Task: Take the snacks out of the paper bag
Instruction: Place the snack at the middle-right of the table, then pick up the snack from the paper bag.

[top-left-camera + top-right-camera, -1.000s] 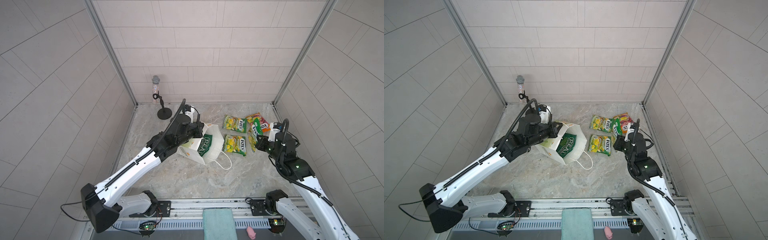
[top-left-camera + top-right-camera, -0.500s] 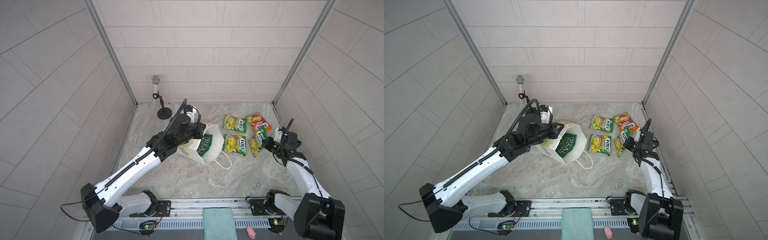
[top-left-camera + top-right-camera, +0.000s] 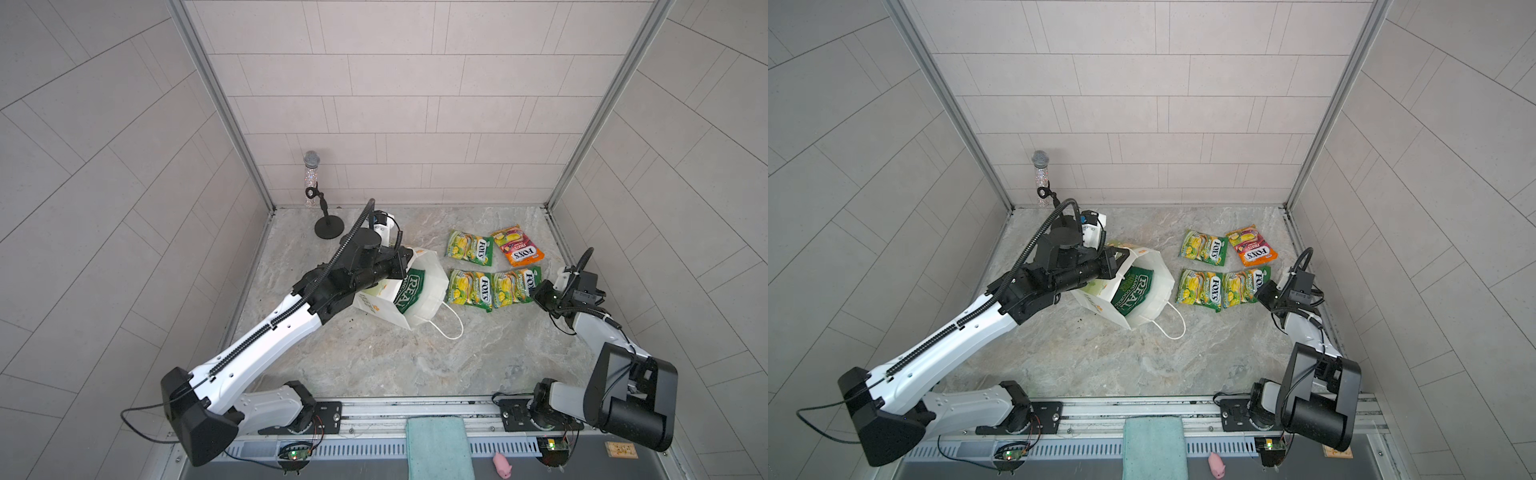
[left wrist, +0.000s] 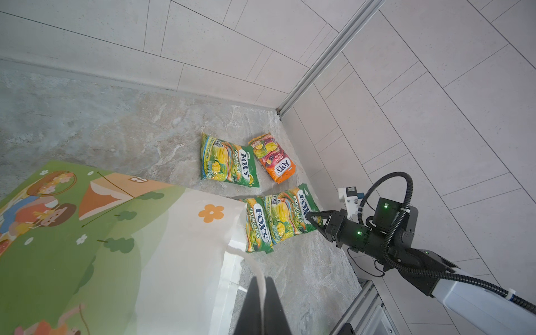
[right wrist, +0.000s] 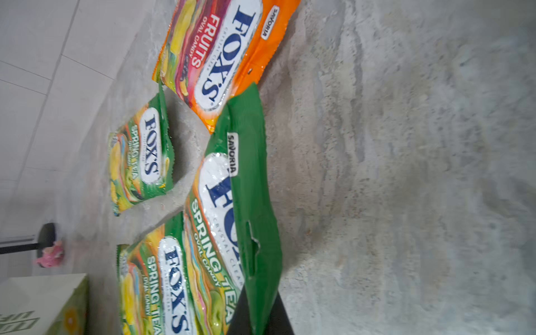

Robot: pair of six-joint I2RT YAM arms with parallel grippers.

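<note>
The white paper bag point(image 3: 430, 266) point(image 3: 1156, 270) point(image 4: 179, 249) lies tilted on its side with its mouth toward the packets. Inside it is the dark green REAL crisp bag point(image 3: 409, 293) point(image 3: 1133, 293). My left gripper point(image 3: 405, 266) point(image 3: 1119, 259) point(image 4: 262, 278) is shut on the bag's white cord handle at the mouth. Three yellow-green FOX'S packets point(image 3: 469, 248) point(image 3: 469, 289) point(image 3: 513, 286) and an orange-red one point(image 3: 517, 245) point(image 5: 220, 58) lie flat on the table. My right gripper point(image 3: 534, 293) point(image 3: 1258, 291) point(image 5: 260, 293) is shut on the green edge of the rightmost yellow-green packet point(image 5: 232, 203).
A microphone on a stand point(image 3: 313, 183) is in the back left corner. A teal cloth point(image 3: 438, 446) and a pink pig toy point(image 3: 503, 463) lie on the front rail. Tiled walls close in the marble table point(image 3: 374, 365) on three sides; the right wall is near my right arm.
My right arm has drawn back toward the right wall and lowered its yellow-green packet flat beside the front one. The left arm and the bag have stayed put.
</note>
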